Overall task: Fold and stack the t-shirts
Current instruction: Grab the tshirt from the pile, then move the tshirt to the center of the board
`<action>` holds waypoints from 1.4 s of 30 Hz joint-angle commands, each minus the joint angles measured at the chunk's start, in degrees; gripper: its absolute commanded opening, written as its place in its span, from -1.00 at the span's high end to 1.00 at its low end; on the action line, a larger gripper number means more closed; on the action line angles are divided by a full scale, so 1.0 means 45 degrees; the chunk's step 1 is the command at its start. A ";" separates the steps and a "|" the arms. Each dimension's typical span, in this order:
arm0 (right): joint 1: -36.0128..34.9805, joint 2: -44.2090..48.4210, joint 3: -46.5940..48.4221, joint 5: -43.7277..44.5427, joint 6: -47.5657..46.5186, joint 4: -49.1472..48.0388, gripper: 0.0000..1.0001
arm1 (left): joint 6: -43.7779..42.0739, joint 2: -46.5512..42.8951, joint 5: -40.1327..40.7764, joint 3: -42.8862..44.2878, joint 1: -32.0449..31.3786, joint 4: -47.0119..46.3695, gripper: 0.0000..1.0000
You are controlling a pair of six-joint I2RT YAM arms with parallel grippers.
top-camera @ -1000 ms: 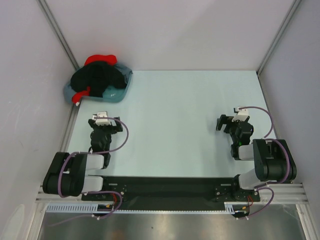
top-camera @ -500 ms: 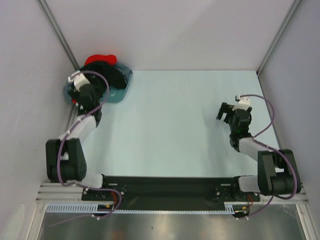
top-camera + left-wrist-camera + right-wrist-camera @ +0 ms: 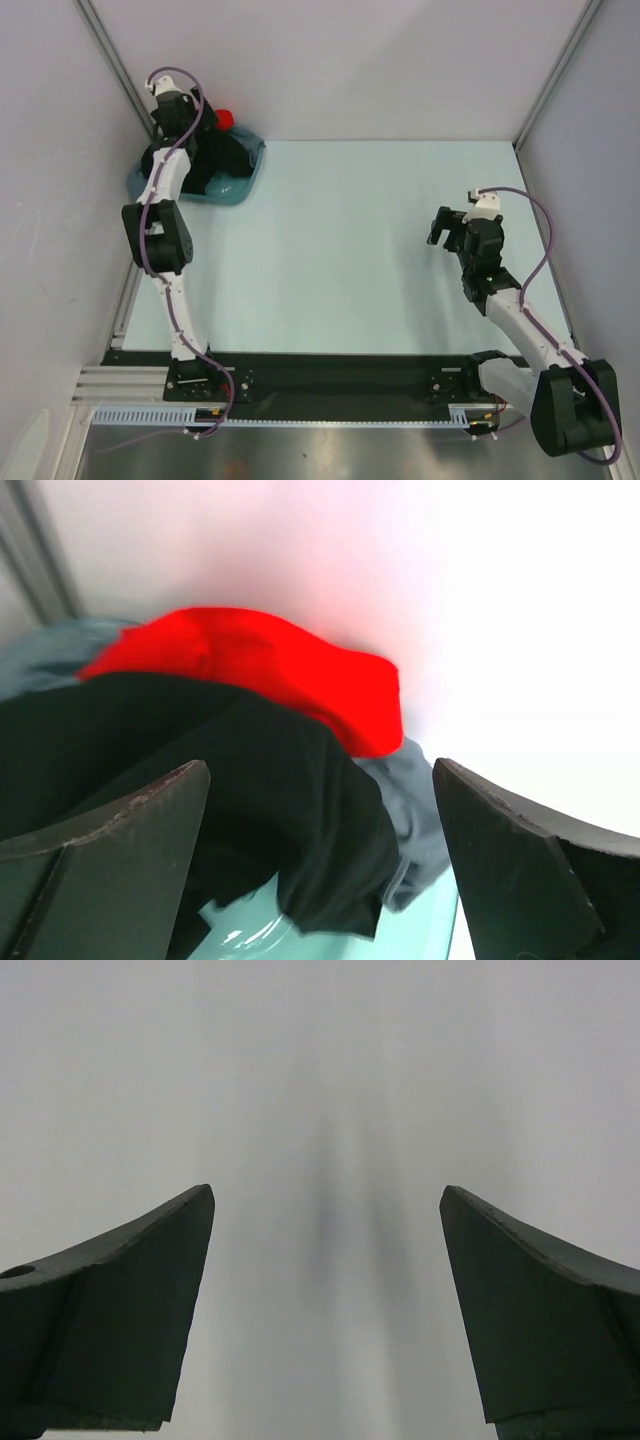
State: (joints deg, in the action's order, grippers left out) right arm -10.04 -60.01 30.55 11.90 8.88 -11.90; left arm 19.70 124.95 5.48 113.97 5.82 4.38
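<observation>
So the table is the big thing here, a pale green top with white walls around it. The left arm is stretched right along the table's left edge to the far-left corner. The right arm leans in over the table's right side, roughly halfway back.

All the t-shirts are in one crumpled heap in the table's far-left corner, none of them folded. The grey-blue shirt is at the bottom, spread widest in a teal basket on the table top. The black shirt is bunched on top of it. The red shirt pokes out behind the black one, on the side nearest the table's back wall. I can't make out any logo from here.

The left gripper hangs over that corner of the table with its jaws spread wide. Nothing is between them, and the black cloth sits just below. The right gripper is over the table's right half, also wide apart and holding nothing, with only blank blurry grey in front of it.
</observation>
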 commanded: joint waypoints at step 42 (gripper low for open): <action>-0.2963 0.0815 0.4619 -0.2372 0.2283 0.7487 -0.99 | 0.3178 -1.2331 -0.0472 -0.9206 -0.9199 0.0999 -0.64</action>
State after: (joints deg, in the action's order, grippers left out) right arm -23.18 -57.52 48.86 1.76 18.04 18.33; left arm 31.83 70.26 3.75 83.07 -31.31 7.40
